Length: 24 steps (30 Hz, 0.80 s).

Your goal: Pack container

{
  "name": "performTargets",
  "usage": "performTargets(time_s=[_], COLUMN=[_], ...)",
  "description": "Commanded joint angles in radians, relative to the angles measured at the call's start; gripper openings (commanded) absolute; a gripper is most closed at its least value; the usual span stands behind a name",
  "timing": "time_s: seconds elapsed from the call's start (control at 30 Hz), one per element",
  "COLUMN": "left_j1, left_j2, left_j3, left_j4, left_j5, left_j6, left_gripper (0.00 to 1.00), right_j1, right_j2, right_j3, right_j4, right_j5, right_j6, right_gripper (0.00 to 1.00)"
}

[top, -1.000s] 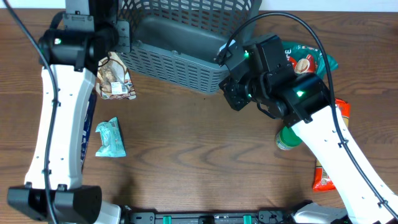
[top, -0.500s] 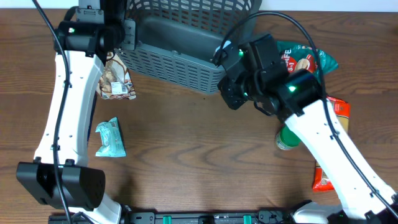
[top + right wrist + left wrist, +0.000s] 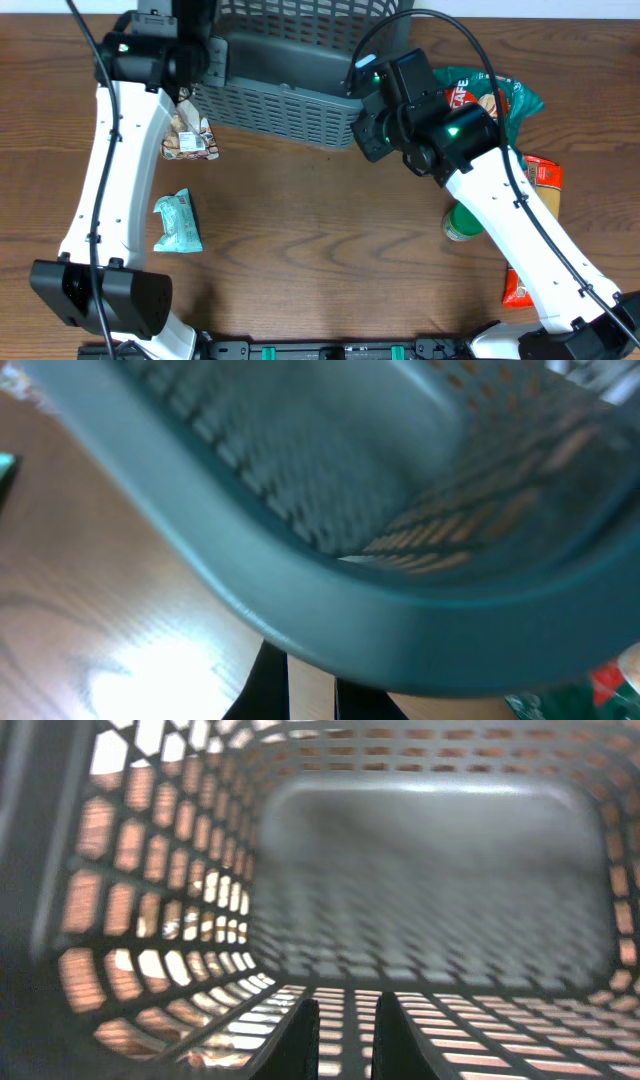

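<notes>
The container [image 3: 280, 100], a large dark grey basket with lattice sides, stands upright at the far middle of the table with its opening facing up. My left gripper [image 3: 205, 62] is shut on its left end. The left wrist view looks into the container [image 3: 420, 870], with the finger tips [image 3: 345, 1045] close together on the lattice wall. My right gripper [image 3: 362, 125] is shut on the container's right front corner. In the right wrist view the thick rim [image 3: 330, 490] fills the frame above the narrow-set fingers [image 3: 310, 695].
A brown snack packet [image 3: 187, 135] and a teal packet [image 3: 176, 222] lie at the left. A green can [image 3: 462, 222], a red-green bag [image 3: 490, 98], an orange packet [image 3: 540, 175] and a red packet [image 3: 520, 285] lie at the right.
The left arm has moved to the right and the right arm slightly toward the far edge, and the container has turned straighter with them. The packets and the can have not moved.
</notes>
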State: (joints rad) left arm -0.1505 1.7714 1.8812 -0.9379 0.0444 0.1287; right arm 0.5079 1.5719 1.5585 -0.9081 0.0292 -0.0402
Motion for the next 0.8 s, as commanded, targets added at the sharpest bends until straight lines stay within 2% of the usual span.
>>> performTargets(time_s=[0.0, 0.13, 0.3, 0.53, 0.57, 0.63, 0.7, 0.77], left_j1=[-0.034, -0.073, -0.098, -0.052, -0.039, -0.018, 0.006, 0.024], left_j2=[0.018, 0.018, 0.016, -0.016, -0.025, -0.045, -0.072, -0.100], left_j3=[0.002, 0.002, 0.002, 0.032, 0.042, 0.060, 0.080, 0.092], left_j4=[-0.047, -0.072, -0.069, -0.067, -0.067, -0.067, -0.068, -0.068], left_j5=[-0.011, -0.011, -0.012, -0.013, -0.013, -0.013, -0.053, -0.124], left_j6=[0.010, 0.010, 0.009, 0.008, 0.004, 0.002, -0.006, -0.034], left_gripper=[0.06, 0.06, 0.06, 0.07, 0.14, 0.16, 0.26, 0.27], right_j1=[-0.021, -0.033, -0.040, -0.004, 0.004, 0.021, 0.044, 0.065], right_j2=[0.002, 0.002, 0.002, -0.004, -0.009, -0.023, -0.044, -0.060], right_j3=[0.015, 0.015, 0.015, 0.015, 0.016, 0.021, 0.046, 0.085], right_j4=[0.014, 0.015, 0.011, -0.027, -0.027, -0.027, -0.042, -0.068], right_j5=[0.076, 0.158, 0.161, 0.059, 0.054, 0.038, -0.015, -0.053], right_j6=[0.063, 0.127, 0.129, 0.107, 0.107, 0.097, 0.037, -0.002], right_gripper=[0.01, 0.01, 0.01, 0.01, 0.01, 0.01, 0.01, 0.01])
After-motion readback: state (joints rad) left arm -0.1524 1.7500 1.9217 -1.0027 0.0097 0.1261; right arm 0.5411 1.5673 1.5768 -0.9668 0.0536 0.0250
